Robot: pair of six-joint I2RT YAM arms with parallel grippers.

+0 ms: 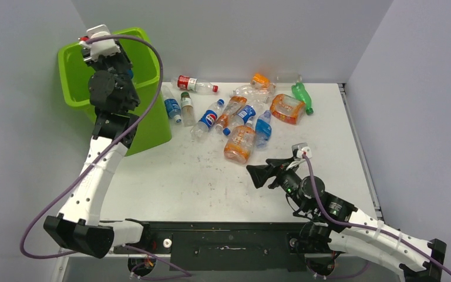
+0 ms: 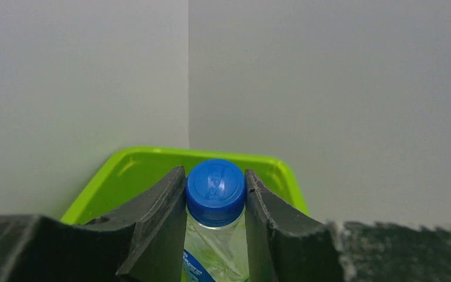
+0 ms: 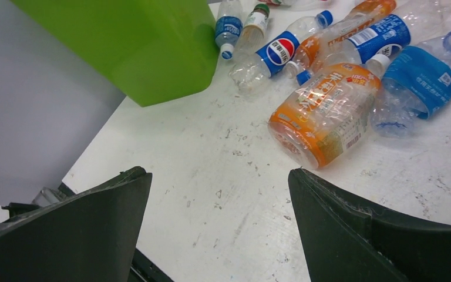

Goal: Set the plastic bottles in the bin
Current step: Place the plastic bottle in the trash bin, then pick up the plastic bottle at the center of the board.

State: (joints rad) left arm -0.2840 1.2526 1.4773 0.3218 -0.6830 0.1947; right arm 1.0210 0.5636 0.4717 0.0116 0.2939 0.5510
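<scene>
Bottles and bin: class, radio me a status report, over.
Left claw shut on blue-capped bottle, above bin. Right claw open, empty. Other bottles on table; nothing blocking.

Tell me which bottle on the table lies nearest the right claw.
The wide orange bottle, lying on its side just ahead of the open right claw; all the others lie farther back.

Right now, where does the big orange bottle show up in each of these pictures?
Top external: the big orange bottle lies near the middle of the table, just beyond the right tool.
Left wrist: not in it; only a blue-capped bottle gripped by the left tool shows.
Right wrist: right of centre, on its side.
Shared landmark: the green bin, in all three views.
</scene>
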